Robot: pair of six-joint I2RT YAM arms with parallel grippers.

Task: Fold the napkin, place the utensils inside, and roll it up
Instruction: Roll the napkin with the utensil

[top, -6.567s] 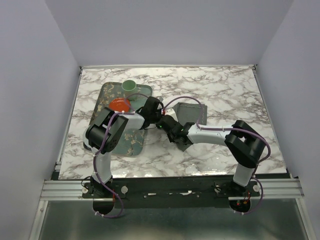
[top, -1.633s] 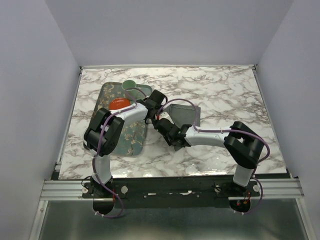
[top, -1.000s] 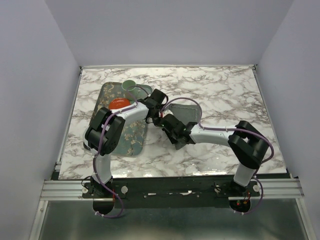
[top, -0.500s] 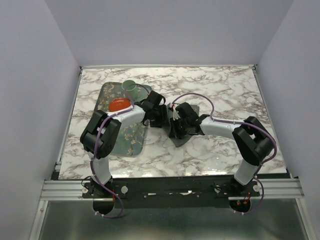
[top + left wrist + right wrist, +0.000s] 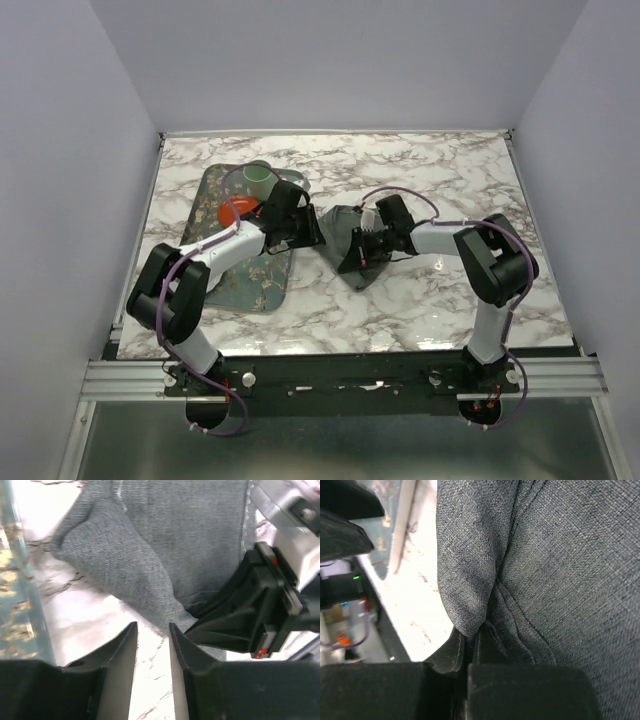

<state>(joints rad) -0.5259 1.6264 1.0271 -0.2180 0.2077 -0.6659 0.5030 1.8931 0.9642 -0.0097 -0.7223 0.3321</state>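
Top external view first: the green floral tray (image 5: 262,288) lay on the left of the marble table (image 5: 440,170); at its far end stood a green cup (image 5: 260,173), whose inside could not be read; just nearer sat a red-orange round piece (image 5: 236,212), half covered by the left arm crossing the tray, and what sort of dish it was I could not tell. Right of the tray, off it and on the marble, lay the napkin (image 5: 340,225), bunched into a rough wedge with its point toward the near edge; both claws met over it. Left wrist view: the left gripper (image 5: 152,630) stood partly open with only bare marble in the gap, nothing held, its tips just short of a rumpled fold; the tray's rim ran down the left edge, cut off by the frame. Right wrist view: the right gripper (image 5: 468,639) was pinched tight on a fold of the cloth, its fingertips sunk in grey fabric; whatever lay inside the folds was hidden; from above, the napkin's right part was masked by that claw.
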